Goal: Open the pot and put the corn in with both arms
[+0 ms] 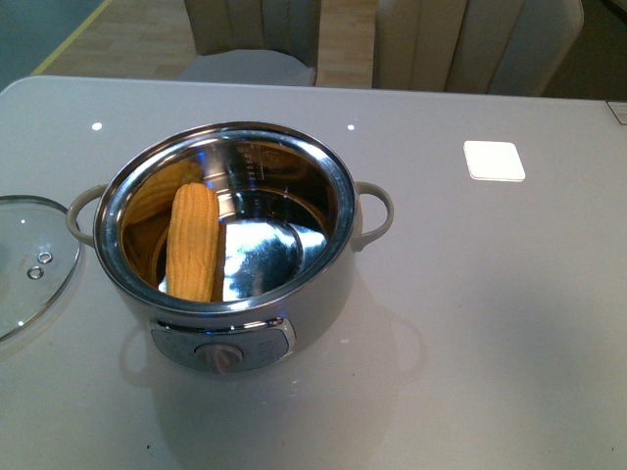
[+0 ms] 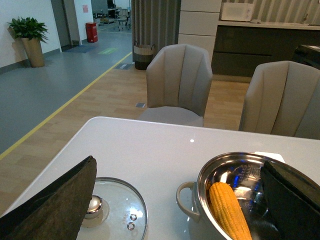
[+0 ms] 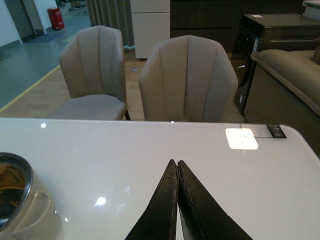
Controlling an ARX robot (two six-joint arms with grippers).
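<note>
I see the round cream-white electric pot [image 1: 294,323] uncovered mid-table; the yellow husked corn cob [image 1: 192,242] leans inside against its left wall. Steel-rimmed glass lid [image 1: 29,259] lies flat on the white table [image 1: 490,323], just left. Left gripper [image 2: 175,200]: fingers spread wide, empty. Right gripper [image 3: 177,167]: tips pressed together, holding nothing.

Your left gripper [image 2: 175,200] stands wide open, one dark finger [image 2: 55,200] in the lower left corner of its wrist view and the other in the lower right. Your right gripper [image 3: 177,167] is closed, fingertips pressed together at bottom centre, holding nothing. Neither arm appears in the front view.
</note>
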